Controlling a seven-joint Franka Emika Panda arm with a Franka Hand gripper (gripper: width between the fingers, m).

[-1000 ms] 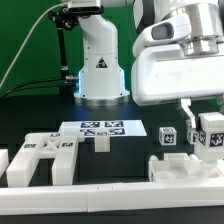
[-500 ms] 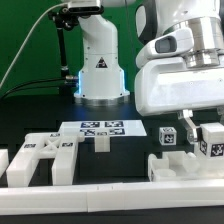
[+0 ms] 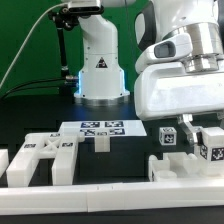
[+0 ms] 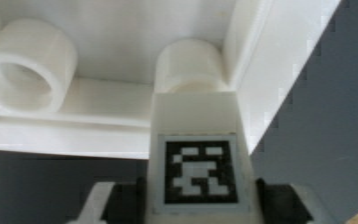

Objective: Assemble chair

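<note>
**A:** The chair leg (image 4: 197, 120) is pinched between the fingers of the gripper (image 4: 197, 203), tag facing the wrist camera. Its tip is right at a round socket in a walled part. On the counter (image 3: 130, 150) all that is found at the exterior view's right, close to the rail (image 3: 110, 190). What could be messed up from here?

**B:** Alignment, mostly, it'd be guessed. If the leg gets pushed in a bit tilted or off its hole, it could be jammed. The walled part could also be shoved along the counter, since nothing is seen holding it down. With sideways force, the leg might be twisted in the grip too. A tagged cube (image 3: 167, 137) sits near, so it could be knocked.

**A:** And what's caught by one view but missed by the other?

**B:** The tip at the socket is only shown from the wrist. Whether the tip is actually seated can't be told, though. The layout is only given by the exterior view. There, a slotted panel (image 3: 45, 158) lies well apart on its left, the marker board (image 3: 100, 127) sits mid-counter, and a small part (image 3: 100, 142) is just in front of it.
</note>
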